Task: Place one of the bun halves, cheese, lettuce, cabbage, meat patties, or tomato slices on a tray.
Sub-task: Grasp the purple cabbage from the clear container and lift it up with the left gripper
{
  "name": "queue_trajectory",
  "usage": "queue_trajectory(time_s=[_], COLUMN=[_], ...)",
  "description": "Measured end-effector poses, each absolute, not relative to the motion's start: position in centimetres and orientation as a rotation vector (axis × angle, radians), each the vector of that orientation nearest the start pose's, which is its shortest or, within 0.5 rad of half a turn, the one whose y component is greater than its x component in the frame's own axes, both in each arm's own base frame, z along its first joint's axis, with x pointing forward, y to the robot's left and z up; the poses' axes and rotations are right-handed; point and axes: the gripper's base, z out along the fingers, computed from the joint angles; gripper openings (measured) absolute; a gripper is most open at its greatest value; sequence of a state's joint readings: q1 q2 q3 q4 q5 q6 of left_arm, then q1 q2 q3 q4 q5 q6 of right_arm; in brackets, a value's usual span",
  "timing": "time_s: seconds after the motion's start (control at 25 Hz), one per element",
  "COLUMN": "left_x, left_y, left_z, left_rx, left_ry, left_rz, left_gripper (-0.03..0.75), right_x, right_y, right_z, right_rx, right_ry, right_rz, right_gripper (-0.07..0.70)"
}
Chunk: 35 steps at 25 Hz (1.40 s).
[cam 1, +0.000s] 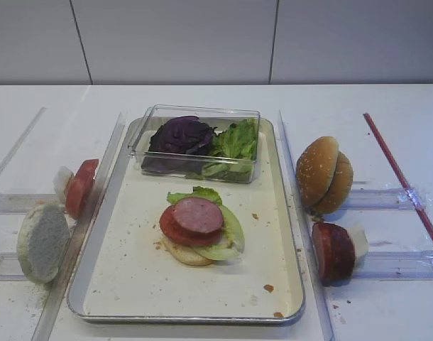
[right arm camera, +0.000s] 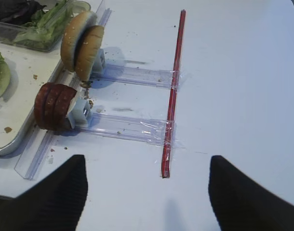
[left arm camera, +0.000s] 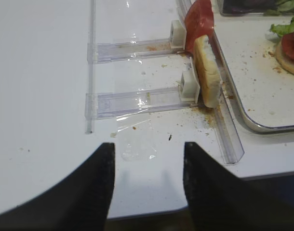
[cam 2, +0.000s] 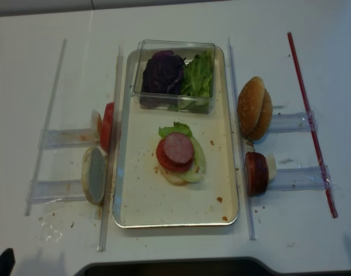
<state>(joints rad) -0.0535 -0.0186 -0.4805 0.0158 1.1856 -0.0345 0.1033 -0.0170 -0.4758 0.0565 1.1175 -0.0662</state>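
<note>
From the exterior high view: the tray (cam 1: 287, 234) sits mid-table and already carries a stack (cam 1: 201, 231) of pale bun base, lettuce, tomato slice and one pink meat slice on top. The cabbage (cam 1: 181, 136) and spare lettuce (cam 1: 236, 141) lie in the clear box (cam 1: 195, 114) at the tray's far end. Neither of my grippers shows here.

Right wrist view: my right gripper (right arm camera: 147, 192) hangs over bare table, fingers well apart, nothing between them. The sesame bun halves (right arm camera: 82, 44) and dark meat patties (right arm camera: 53, 106) stand on edge in their clear racks just beside the tray's rim.

Left wrist view: my left gripper (left arm camera: 149, 187) is likewise empty, fingers apart, near a pale bun half (left arm camera: 207, 72) and a tomato slice (left arm camera: 200, 21) standing outside the tray.

Realsense overhead: same layout confirmed.

Judgement: several layers are placed; cabbage, further patties and a top bun appear outstanding, and no item is in hand.
</note>
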Motion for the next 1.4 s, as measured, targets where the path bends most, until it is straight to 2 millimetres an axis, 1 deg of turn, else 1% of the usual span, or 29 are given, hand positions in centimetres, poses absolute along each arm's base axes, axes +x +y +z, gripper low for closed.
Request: queue_trajectory(time_s=[1.04, 1.12, 1.2, 1.32, 1.4], left_x=[-1.1, -0.6, -0.1, 1.0, 2.1], left_y=[0.1, -0.1, -0.2, -0.6, -0.8], left_z=[26.3, 27.0, 28.1, 29.9, 31.0], left_rx=[0.022, 0.038, 0.044, 0.050, 0.051], left_ry=[2.189, 2.228, 2.252, 2.288, 2.323], left_rz=[-0.041, -0.053, -0.062, -0.108, -0.141], left_gripper=[0.302, 0.302, 0.302, 0.302, 0.302], right_x=[-0.8, -0.8, -0.8, -0.8, -0.8], right_y=[0.4, 0.4, 0.4, 0.4, 0.4], right_z=[26.6, 26.6, 26.6, 26.6, 26.6], right_rx=[-0.183, -0.183, -0.183, -0.183, -0.183], right_ry=[2.102, 2.102, 2.102, 2.102, 2.102], right_rz=[0.091, 0.091, 0.091, 0.091, 0.091], right_gripper=[0.523, 0.522, 0.517, 0.512, 0.505])
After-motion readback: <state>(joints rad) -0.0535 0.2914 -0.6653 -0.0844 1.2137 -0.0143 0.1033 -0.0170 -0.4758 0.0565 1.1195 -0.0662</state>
